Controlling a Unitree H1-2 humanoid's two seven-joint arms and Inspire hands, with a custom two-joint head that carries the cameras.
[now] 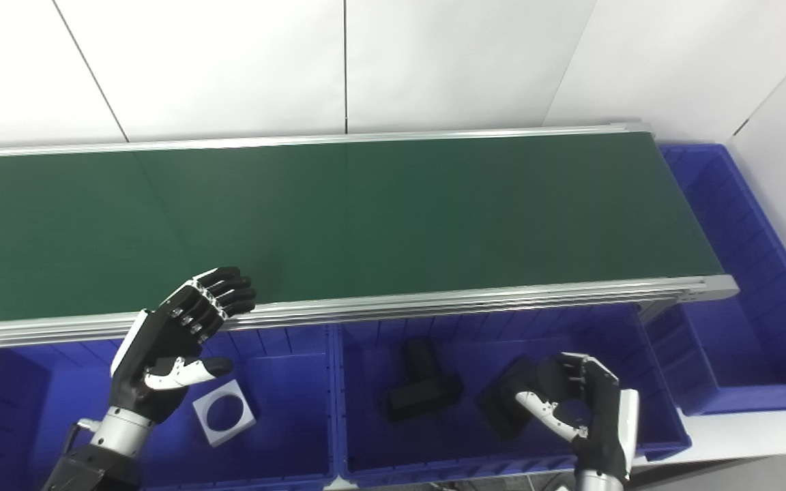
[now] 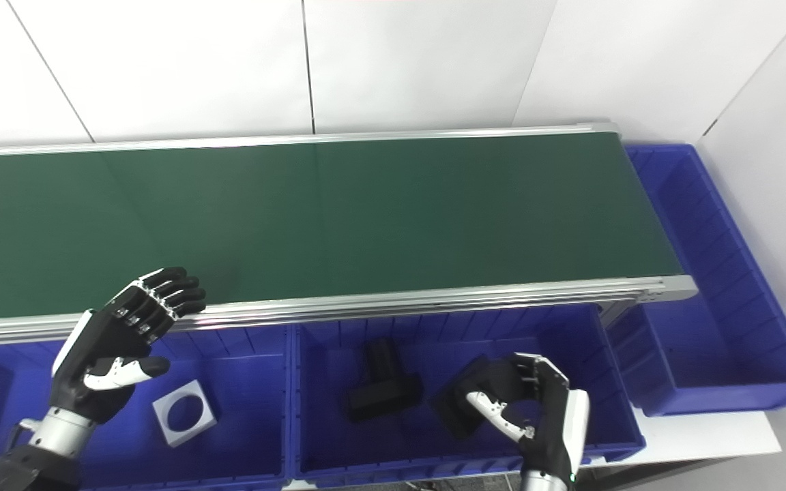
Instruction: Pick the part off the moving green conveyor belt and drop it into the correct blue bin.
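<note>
The green conveyor belt (image 1: 366,218) carries no part in view. My right hand (image 1: 580,406) hangs over the middle blue bin (image 1: 662,426), fingers curled, with a black part (image 1: 502,402) pinched at an angle between fingertips and thumb tip. Whether that part also touches the bin floor I cannot tell. A second black T-shaped part (image 1: 424,389) lies in the same bin to its left. My left hand (image 1: 181,341) is part open, fingers close together, above the left blue bin (image 1: 18,402) with its fingertips at the belt's near rail.
A grey square plate with a round hole (image 1: 224,412) lies in the left bin under my left hand. A third blue bin (image 1: 741,273) stands past the belt's right end. The aluminium rail (image 1: 468,300) runs between belt and bins. White walls stand behind.
</note>
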